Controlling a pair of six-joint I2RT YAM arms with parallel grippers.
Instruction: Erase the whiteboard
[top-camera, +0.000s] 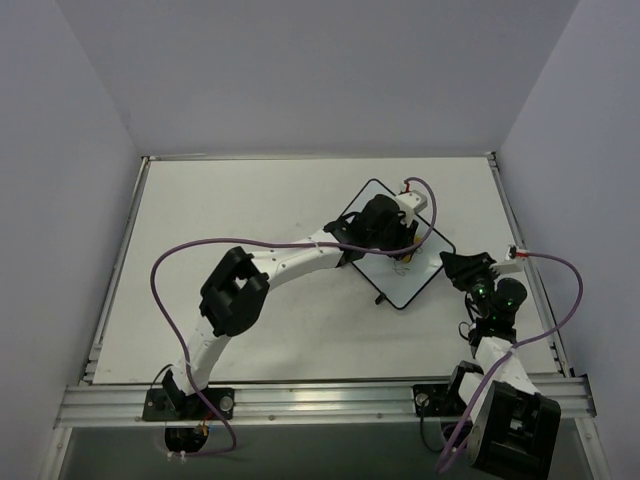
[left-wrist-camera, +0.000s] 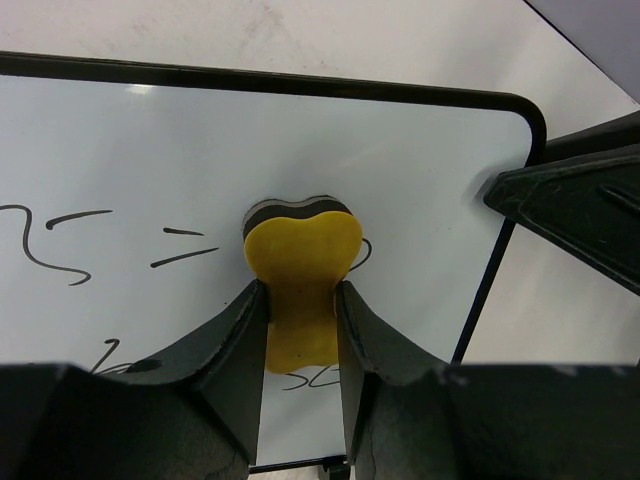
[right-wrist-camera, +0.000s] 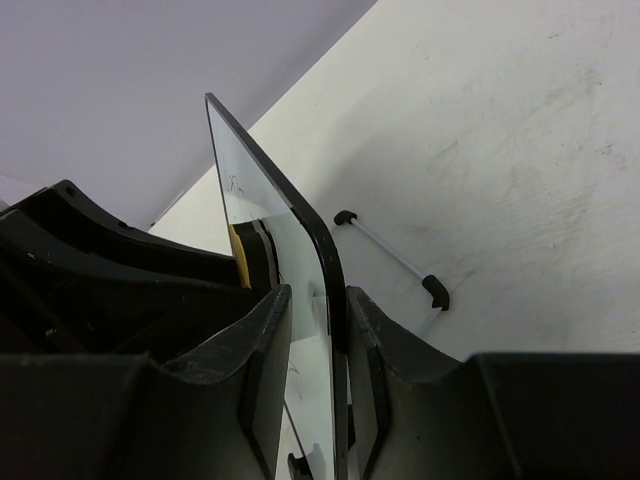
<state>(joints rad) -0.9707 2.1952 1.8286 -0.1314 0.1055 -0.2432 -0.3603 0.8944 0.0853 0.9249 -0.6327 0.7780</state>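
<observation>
The whiteboard (top-camera: 412, 282) lies at the right of the table, turned like a diamond. Black marker strokes (left-wrist-camera: 55, 245) cover its white face (left-wrist-camera: 400, 160). My left gripper (top-camera: 385, 228) hangs over the board, shut on a yellow bone-shaped sponge (left-wrist-camera: 302, 255) whose dark underside rests on the board. In the left wrist view the left gripper (left-wrist-camera: 300, 298) pinches the sponge's waist. My right gripper (top-camera: 457, 266) straddles the board's right edge (right-wrist-camera: 305, 225). In the right wrist view the right gripper (right-wrist-camera: 318, 300) has one finger on each side of the black frame, a narrow gap showing on the face side.
The board's wire stand with black feet (right-wrist-camera: 392, 252) sits on the table (top-camera: 250, 200) behind it. Purple cables (top-camera: 180, 250) loop above the table by both arms. A metal rail (top-camera: 320, 400) runs along the near edge, and grey walls close in the sides.
</observation>
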